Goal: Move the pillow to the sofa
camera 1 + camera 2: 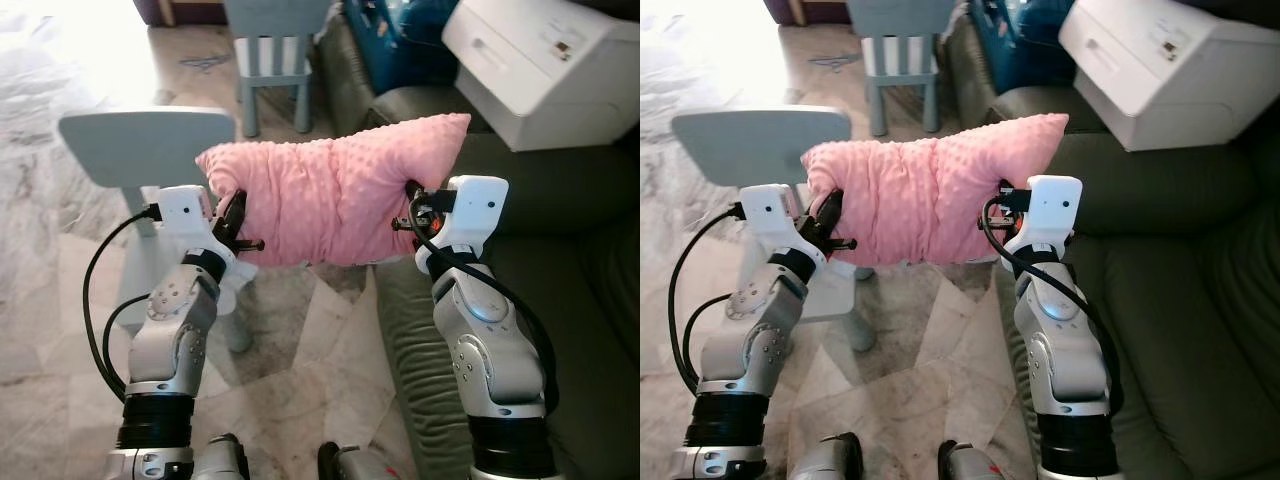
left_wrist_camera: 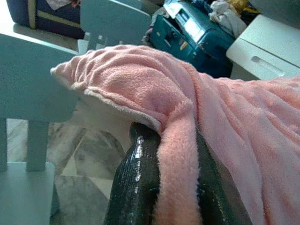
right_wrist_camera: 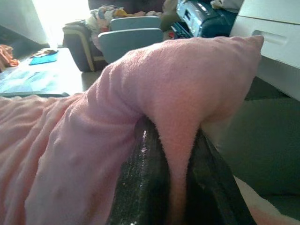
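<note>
The pink pillow (image 1: 330,200) is held in the air at the centre of the frame, lifted clear of the pale blue chair (image 1: 150,150) at the left and not yet set on the dark sofa (image 1: 560,260) at the right, so the carry appears about half done; lowering and release remain. The left pincer (image 1: 240,225) is clamped on the pillow's left edge and the right pincer (image 1: 412,212) on its right edge, both forearms raised and angled inward.

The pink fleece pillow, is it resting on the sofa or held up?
Held up: the pink fleece pillow hangs pinched between left gripper and right gripper.
</note>
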Robot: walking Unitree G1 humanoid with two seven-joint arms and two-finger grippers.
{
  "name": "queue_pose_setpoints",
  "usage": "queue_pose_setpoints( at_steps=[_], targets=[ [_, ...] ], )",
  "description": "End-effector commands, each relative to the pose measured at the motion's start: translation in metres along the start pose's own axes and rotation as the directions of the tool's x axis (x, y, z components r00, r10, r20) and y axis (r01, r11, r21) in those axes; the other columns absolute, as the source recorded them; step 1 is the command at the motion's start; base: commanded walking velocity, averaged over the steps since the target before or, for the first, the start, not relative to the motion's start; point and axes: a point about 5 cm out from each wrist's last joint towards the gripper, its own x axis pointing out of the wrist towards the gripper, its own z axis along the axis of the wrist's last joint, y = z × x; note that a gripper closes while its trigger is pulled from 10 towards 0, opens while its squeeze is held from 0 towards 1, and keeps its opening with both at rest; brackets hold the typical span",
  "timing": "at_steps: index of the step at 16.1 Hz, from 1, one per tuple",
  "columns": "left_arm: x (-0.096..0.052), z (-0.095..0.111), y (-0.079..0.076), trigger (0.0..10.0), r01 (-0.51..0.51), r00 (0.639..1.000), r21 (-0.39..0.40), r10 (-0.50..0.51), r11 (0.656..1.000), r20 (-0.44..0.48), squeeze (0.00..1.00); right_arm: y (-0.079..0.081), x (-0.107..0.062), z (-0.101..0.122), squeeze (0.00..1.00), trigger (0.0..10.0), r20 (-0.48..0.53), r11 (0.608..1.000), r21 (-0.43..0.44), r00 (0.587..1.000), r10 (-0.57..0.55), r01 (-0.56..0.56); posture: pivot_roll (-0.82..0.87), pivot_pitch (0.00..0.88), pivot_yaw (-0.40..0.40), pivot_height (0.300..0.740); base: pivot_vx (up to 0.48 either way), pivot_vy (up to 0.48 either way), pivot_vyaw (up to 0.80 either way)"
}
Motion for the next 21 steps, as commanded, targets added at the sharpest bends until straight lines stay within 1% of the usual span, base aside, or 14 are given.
queue_pose_setpoints(
  at_steps=[1, 3, 5, 13, 21],
  targets=[
    [-0.0005, -0.0055, -0.0006, 10.0, -0.005, 1.000, -0.008, 0.005, 1.000, -0.027, 0.00, -0.0012, 0.0015, 0.0058, 0.00, 10.0, 0.026, 1.000, 0.005, 1.000, 0.000, 0.000, -0.07, 0.166, -0.082, 0.740, 0.000, 0.000, -0.79],
    [0.0001, -0.0077, -0.0018, 10.0, -0.005, 0.999, -0.040, 0.003, 0.999, -0.047, 0.00, -0.0009, 0.0022, 0.0063, 0.00, 10.0, 0.028, 1.000, 0.002, 1.000, 0.001, -0.001, -0.07, 0.167, -0.081, 0.740, 0.000, 0.000, -0.79],
    [0.0009, -0.0082, -0.0022, 10.0, 0.005, 0.999, -0.022, -0.006, 1.000, -0.046, 0.00, -0.0006, 0.0028, 0.0063, 0.00, 10.0, 0.029, 1.000, 0.003, 1.000, 0.000, 0.000, -0.07, 0.169, -0.078, 0.740, 0.000, 0.000, -0.79],
    [0.0017, -0.0106, -0.0017, 10.0, 0.010, 0.998, -0.025, -0.011, 1.000, -0.062, 0.00, -0.0002, 0.0037, 0.0066, 0.00, 10.0, 0.033, 1.000, 0.010, 0.999, -0.008, 0.007, -0.07, 0.174, -0.069, 0.740, 0.000, 0.000, -0.79],
    [0.0022, -0.0106, 0.0006, 10.0, 0.006, 0.998, -0.005, -0.006, 1.000, -0.064, 0.00, -0.0005, 0.0036, 0.0066, 0.00, 10.0, 0.033, 1.000, 0.012, 0.999, -0.009, 0.009, -0.07, 0.180, -0.068, 0.740, 0.000, 0.000, -0.79]
  ],
)
